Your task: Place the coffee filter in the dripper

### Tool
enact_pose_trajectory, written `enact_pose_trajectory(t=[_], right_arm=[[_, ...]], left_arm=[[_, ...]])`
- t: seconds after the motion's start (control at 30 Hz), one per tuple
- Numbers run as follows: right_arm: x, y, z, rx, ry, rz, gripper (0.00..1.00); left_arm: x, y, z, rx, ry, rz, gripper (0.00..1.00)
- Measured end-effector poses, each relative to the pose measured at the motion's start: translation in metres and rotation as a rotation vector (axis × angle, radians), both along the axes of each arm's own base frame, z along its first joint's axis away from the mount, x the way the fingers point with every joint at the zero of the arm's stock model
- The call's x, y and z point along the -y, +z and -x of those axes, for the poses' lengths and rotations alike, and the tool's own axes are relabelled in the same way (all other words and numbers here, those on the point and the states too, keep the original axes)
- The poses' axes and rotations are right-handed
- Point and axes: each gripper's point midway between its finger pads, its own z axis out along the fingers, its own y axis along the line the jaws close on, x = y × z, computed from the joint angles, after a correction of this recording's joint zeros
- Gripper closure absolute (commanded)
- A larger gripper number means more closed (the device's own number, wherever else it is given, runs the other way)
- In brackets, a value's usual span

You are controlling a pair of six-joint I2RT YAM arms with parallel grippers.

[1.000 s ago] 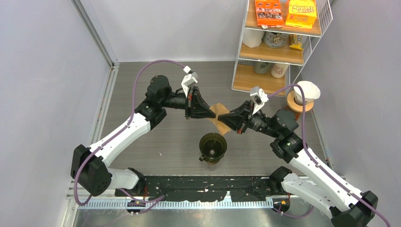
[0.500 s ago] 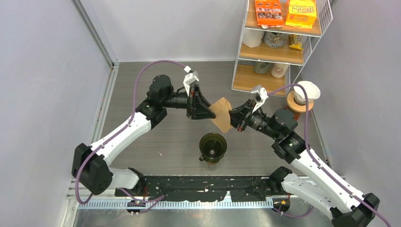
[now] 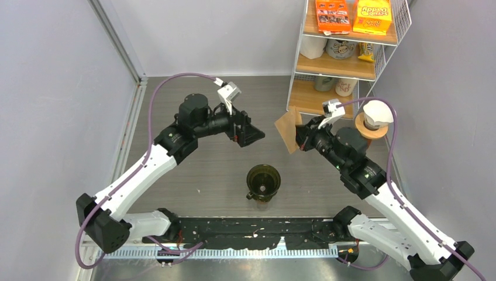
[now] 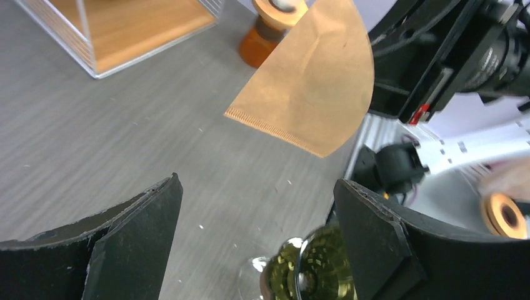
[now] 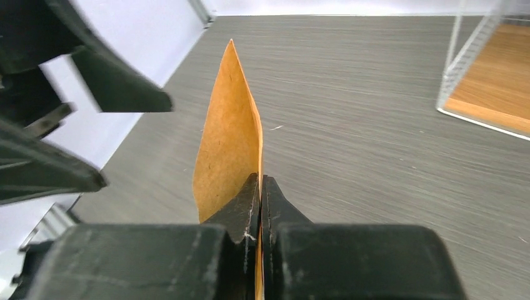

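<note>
Top external view: the brown coffee filter (image 3: 288, 131) hangs in the air, pinched at its right edge by the right gripper (image 3: 301, 140). The right wrist view shows the paper edge-on, rising from between jaws pressed tight together. The left gripper (image 3: 254, 134) is at 9 o'clock from the filter with a clear gap between them. Its jaws are spread wide and hold nothing. The left wrist view shows the filter's flat face straight ahead, apart from both fingers. The dripper (image 3: 263, 181) stands on the table (image 3: 199, 170) at about 7 o'clock from the filter, well apart from it.

The filter's upper corner lies close to the near corner of the wire shelf rack (image 3: 345, 58), at 1 o'clock. A wooden stand (image 3: 372, 130) bearing a white filter sits at 3 o'clock beyond the right arm. Bare table surrounds the dripper on all sides.

A second ago both grippers held the filter between them, at 12 o'clock from the dripper. Since then the left has let go, opened and drawn back. The right has carried the filter toward the rack.
</note>
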Motion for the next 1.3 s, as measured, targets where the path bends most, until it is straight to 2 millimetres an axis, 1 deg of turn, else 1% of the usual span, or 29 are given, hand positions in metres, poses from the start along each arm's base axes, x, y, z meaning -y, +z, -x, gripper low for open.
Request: enact_pose_trajectory(t=[0.07, 0.13, 0.27, 0.33, 0.4, 0.5, 0.6, 0.73, 0.93, 1.13, 1.3], right_arm=[[0.005, -0.001, -0.01, -0.03, -0.06, 0.02, 0.95], [0.006, -0.006, -0.02, -0.056, -0.101, 0.046, 0.95], [0.004, -0.021, -0.025, -0.088, -0.135, 0.098, 0.95], [0.005, -0.024, -0.025, -0.089, -0.15, 0.119, 0.95], [0.005, -0.024, -0.025, -0.08, -0.161, 0.13, 0.95], [0.007, -0.023, -0.027, -0.066, -0.182, 0.148, 0.95], [0.007, -0.025, -0.03, -0.058, -0.205, 0.169, 0.95], [0.005, -0.028, -0.035, -0.058, -0.23, 0.197, 0.95], [0.008, -0.03, -0.041, -0.057, -0.275, 0.22, 0.95], [0.007, -0.024, -0.043, -0.042, -0.288, 0.209, 0.95], [0.001, -0.023, -0.041, -0.037, -0.273, 0.205, 0.95]], left_arm=[[0.002, 0.011, -0.006, 0.022, 0.076, -0.015, 0.0], [0.006, 0.024, -0.012, 0.04, 0.128, -0.019, 0.0], [0.02, 0.052, -0.027, 0.056, 0.214, -0.002, 0.0], [0.027, 0.057, -0.035, 0.052, 0.238, -0.002, 0.0], [0.035, 0.056, -0.043, 0.033, 0.262, -0.012, 0.0], [0.046, 0.042, -0.055, 0.002, 0.296, -0.06, 0.0], [0.057, 0.028, -0.057, -0.019, 0.301, -0.104, 0.0], [0.066, 0.015, -0.051, -0.037, 0.292, -0.145, 0.0], [0.069, 0.014, -0.047, -0.037, 0.289, -0.147, 0.0], [0.069, 0.015, -0.048, -0.043, 0.304, -0.143, 0.0], [0.071, 0.015, -0.055, -0.037, 0.355, -0.148, 0.0]])
